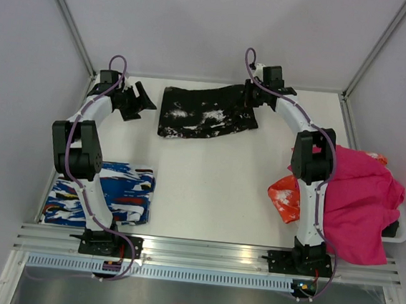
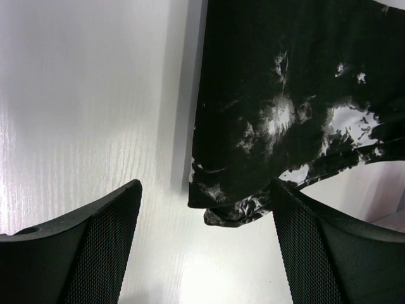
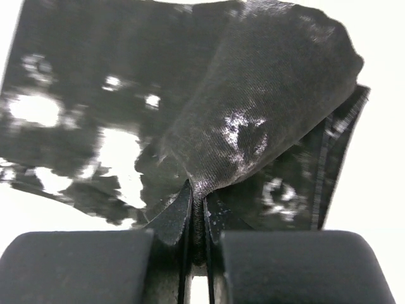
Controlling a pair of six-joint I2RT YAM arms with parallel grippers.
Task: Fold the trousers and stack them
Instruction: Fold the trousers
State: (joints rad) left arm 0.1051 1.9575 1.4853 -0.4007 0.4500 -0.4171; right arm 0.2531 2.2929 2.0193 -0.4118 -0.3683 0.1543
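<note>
The trousers (image 1: 205, 114), black with white splatter print, lie folded at the back middle of the table. My right gripper (image 1: 252, 97) is shut on their right edge; in the right wrist view (image 3: 198, 206) the jaws pinch a raised fold of the cloth (image 3: 266, 101). My left gripper (image 1: 140, 100) is open and empty just left of the trousers, apart from them. In the left wrist view (image 2: 205, 209) the trousers' near corner (image 2: 253, 139) lies between and beyond the wide-spread fingers (image 2: 95, 234).
A folded blue-white-red streaked garment (image 1: 105, 194) lies at the front left by the left arm's base. A magenta cloth (image 1: 360, 199) drapes over a bin at the right, with an orange-red cloth (image 1: 285, 196) beside it. Walls enclose the table (image 1: 214, 189).
</note>
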